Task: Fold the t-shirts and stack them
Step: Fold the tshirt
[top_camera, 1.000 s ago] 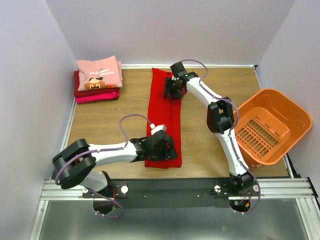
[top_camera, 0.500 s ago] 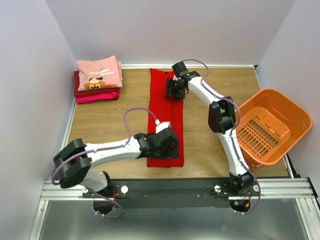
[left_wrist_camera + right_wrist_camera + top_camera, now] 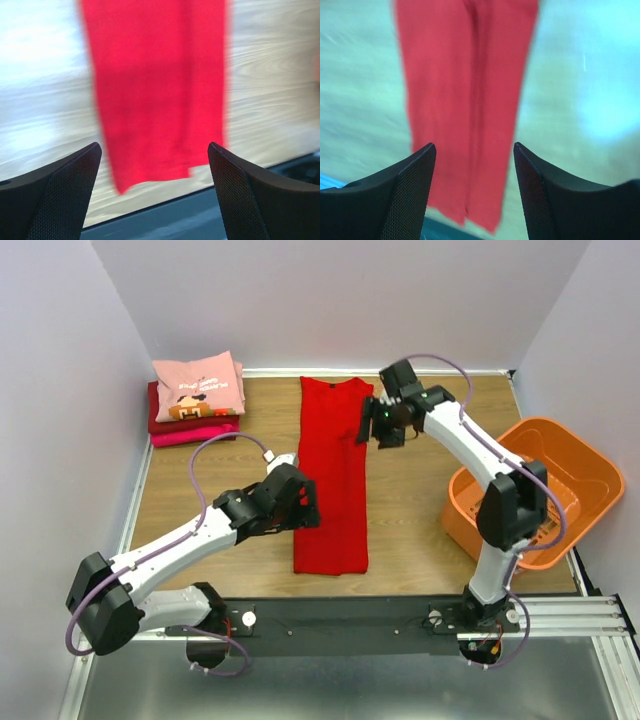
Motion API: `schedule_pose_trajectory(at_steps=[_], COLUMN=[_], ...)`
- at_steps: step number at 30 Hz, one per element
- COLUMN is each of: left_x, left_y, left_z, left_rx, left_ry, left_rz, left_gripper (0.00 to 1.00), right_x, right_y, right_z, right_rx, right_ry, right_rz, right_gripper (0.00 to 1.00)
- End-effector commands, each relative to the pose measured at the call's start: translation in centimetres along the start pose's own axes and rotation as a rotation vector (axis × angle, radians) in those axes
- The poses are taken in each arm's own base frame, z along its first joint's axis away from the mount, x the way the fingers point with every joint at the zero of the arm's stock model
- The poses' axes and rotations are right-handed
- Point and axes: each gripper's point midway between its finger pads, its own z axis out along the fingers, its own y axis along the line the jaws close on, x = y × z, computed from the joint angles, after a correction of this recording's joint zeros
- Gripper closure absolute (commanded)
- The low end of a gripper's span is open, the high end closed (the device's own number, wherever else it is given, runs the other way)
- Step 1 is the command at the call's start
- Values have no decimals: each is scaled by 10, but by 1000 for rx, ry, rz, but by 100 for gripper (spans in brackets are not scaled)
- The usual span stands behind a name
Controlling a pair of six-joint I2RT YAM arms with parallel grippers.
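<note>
The desk [image 3: 215, 465], of pale brown wood, carries everything. The orange plastic basket [image 3: 545, 485] sits well off to the right of the right pincer [image 3: 372, 430], at the desk's right edge, its slatted bottom showing. The bright red t-shirt [image 3: 333, 480] lies flat between the two pincers, folded lengthwise into a long narrow strip with straight side edges, running from the far side of the desk toward the near edge (both wrist views show it blurred, the right one with a faint crease down its length). The right pincer hangs just beside the strip's far right edge, and the left pincer [image 3: 303, 508] hangs at the strip's left edge, along its nearer half. Both pincers stand with fingers wide apart and nothing between them. Well to the left of the left pincer and farther back, a stack of folded t-shirts [image 3: 197, 405] rests in the far left corner: a light pink one with a graphic print on top, dark red and magenta beneath.
</note>
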Motion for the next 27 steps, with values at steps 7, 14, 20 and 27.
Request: schedule_pose_trajectory(at_steps=[7,14,20,27], left_x=[46,62,78,103], left_y=[42,44,49,60], left_z=[8,17,20,21], left_rx=[-78,-44,-46,-48], left_ry=[156,224,282,356], left_rz=[8,23,14,2], left_gripper=[6,9,15,21], right_x=[157,207,248,280], right_y=[-44,-35,-29,-23], right_z=[4,-8,-20,-24], right_rx=[87,24,6,9], right_ry=[289,404,489,569], right_rz=[78,104,103,91], right_gripper=[30,32,33,37])
